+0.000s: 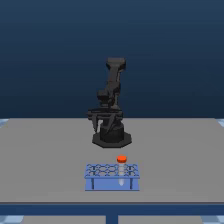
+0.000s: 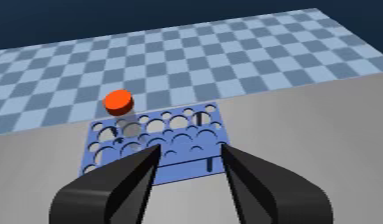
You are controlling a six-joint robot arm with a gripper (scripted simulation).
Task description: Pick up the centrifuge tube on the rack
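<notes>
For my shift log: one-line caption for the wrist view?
Open gripper above blue rack, orange-capped centrifuge tube standing in a far hole.

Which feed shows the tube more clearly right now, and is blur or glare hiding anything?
Exterior view: soft and low-detail; the rack holes smear together, the tube's orange cap and pale clear body both read. Wrist view: sharper, no glare; centrifuge tube clear, fingers open and cover the rack's near edge.

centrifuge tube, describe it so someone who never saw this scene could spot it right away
On the grey table, in front of the black robot arm, sits a low blue rack with round holes. The centrifuge tube stands in a hole at its far edge, the only thing topped by a round orange-red cap.
</notes>
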